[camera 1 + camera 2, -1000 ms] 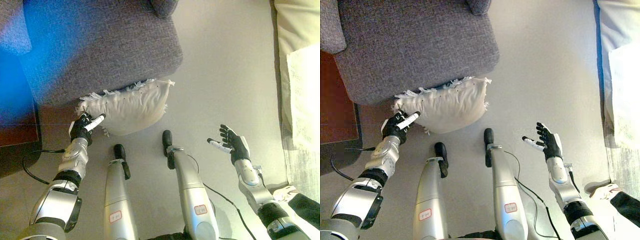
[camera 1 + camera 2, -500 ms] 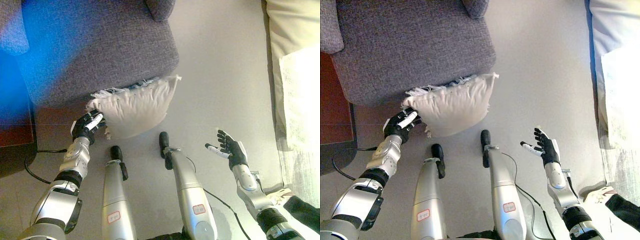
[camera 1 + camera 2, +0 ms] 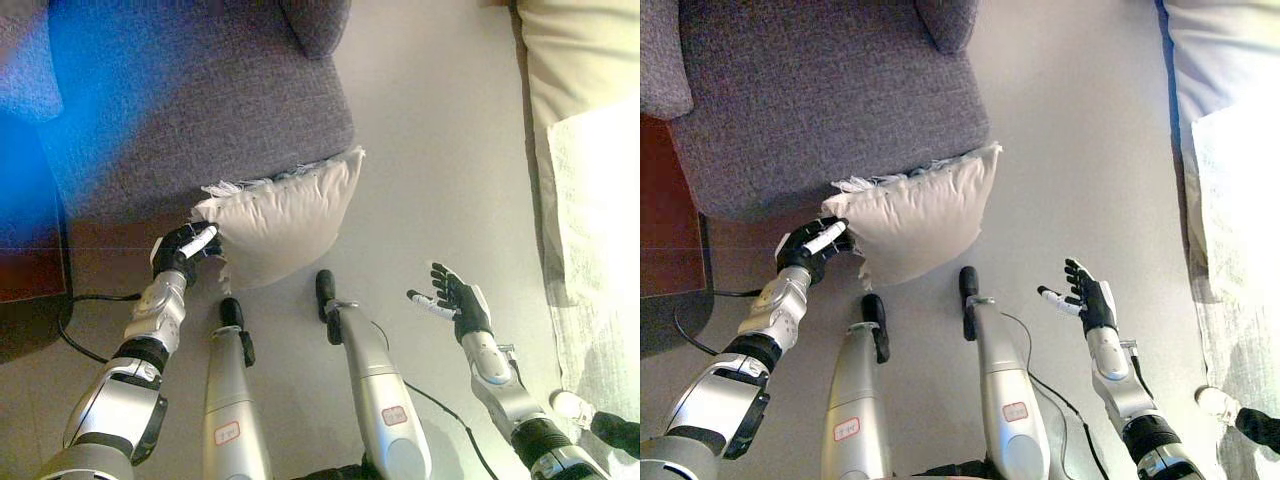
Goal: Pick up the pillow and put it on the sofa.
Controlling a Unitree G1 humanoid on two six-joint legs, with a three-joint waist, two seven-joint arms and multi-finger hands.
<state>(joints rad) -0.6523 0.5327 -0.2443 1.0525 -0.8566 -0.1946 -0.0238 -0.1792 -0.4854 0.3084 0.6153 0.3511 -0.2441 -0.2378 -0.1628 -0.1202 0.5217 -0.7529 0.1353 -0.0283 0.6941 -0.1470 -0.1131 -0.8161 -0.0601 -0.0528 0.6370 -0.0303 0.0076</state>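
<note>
A cream pillow (image 3: 283, 214) with a fringed edge is lifted off the floor, leaning against the front of the grey sofa (image 3: 190, 100). My left hand (image 3: 183, 253) is shut on the pillow's upper left corner. It also shows in the right eye view (image 3: 810, 247). My right hand (image 3: 455, 305) is open and empty, palm facing inward, above the floor to the right, well apart from the pillow.
A dark red-brown surface (image 3: 668, 240) lies left of the sofa. A pale cushioned piece of furniture (image 3: 580, 120) runs along the right edge. Bare grey floor (image 3: 440, 180) lies between it and the sofa.
My left hand has closed on the pillow corner and raised it; the pillow has shifted right and tilted up against the sofa. My right hand has stayed open.
</note>
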